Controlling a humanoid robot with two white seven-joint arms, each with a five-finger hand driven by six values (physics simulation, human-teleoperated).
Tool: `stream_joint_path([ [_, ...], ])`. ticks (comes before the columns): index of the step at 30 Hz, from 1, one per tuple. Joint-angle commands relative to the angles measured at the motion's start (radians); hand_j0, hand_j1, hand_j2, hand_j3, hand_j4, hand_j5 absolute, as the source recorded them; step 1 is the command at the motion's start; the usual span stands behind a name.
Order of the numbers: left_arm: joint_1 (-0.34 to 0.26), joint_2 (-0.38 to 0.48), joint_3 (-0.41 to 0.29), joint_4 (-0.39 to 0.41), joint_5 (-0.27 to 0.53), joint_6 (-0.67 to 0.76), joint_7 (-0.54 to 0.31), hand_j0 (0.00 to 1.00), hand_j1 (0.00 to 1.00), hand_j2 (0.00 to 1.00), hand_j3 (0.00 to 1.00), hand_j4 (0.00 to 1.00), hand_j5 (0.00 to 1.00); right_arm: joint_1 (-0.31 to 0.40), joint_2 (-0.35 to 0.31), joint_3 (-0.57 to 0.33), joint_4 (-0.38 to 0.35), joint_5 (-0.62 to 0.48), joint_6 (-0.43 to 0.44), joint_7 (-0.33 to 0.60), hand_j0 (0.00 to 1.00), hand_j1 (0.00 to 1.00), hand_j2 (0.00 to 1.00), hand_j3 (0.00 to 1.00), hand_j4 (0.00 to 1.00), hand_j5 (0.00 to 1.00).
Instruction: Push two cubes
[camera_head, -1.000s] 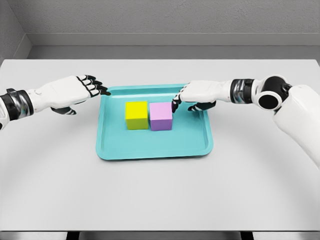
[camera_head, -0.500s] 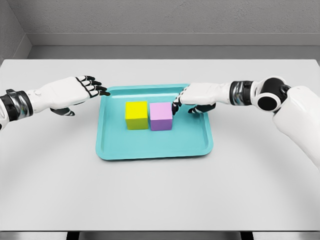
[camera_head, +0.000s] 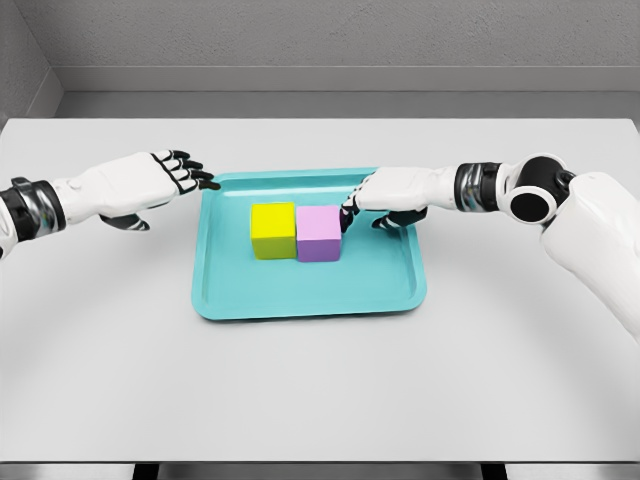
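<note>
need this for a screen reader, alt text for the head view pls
A yellow cube and a pink cube sit side by side, touching, on a teal tray on a grey table. The right robot hand has its fingertips against the pink cube's right side; the left robot hand hovers open by the tray's left rear corner.

Tray (camera_head: 300, 300) front half free; yellow cube (camera_head: 272, 229) and purple cube (camera_head: 319, 233) touching, no gap between
</note>
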Motion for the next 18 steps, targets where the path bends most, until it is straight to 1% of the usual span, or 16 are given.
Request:
stream_joint_path([
  [1, 0.0, 0.001, 0.0, 0.0, 0.005, 0.002, 0.001, 1.0, 1.0, 1.0, 1.0, 1.0, 1.0, 0.0, 0.001, 0.004, 0.001, 0.012, -0.008, 0.001, 0.61, 0.61, 0.61, 0.61, 0.61, 0.61],
  [10, 0.002, 0.018, 0.0, 0.0, 0.005, 0.002, 0.001, 1.0, 1.0, 1.0, 1.0, 1.0, 1.0, 0.0, 0.009, 0.006, -0.003, 0.012, -0.008, 0.001, 0.61, 0.61, 0.61, 0.61, 0.61, 0.61],
  [12, 0.003, 0.022, 0.0, -0.001, 0.02, 0.002, 0.001, 1.0, 1.0, 1.0, 1.0, 1.0, 1.0, 0.0, 0.016, 0.006, -0.006, 0.011, -0.008, 0.001, 0.61, 0.61, 0.61, 0.61, 0.61, 0.61],
  [18, 0.002, 0.022, 0.0, -0.001, 0.027, 0.002, 0.001, 1.0, 1.0, 1.0, 1.0, 1.0, 1.0, -0.002, 0.007, 0.004, 0.004, 0.014, -0.008, 0.001, 0.61, 0.61, 0.61, 0.61, 0.61, 0.61],
])
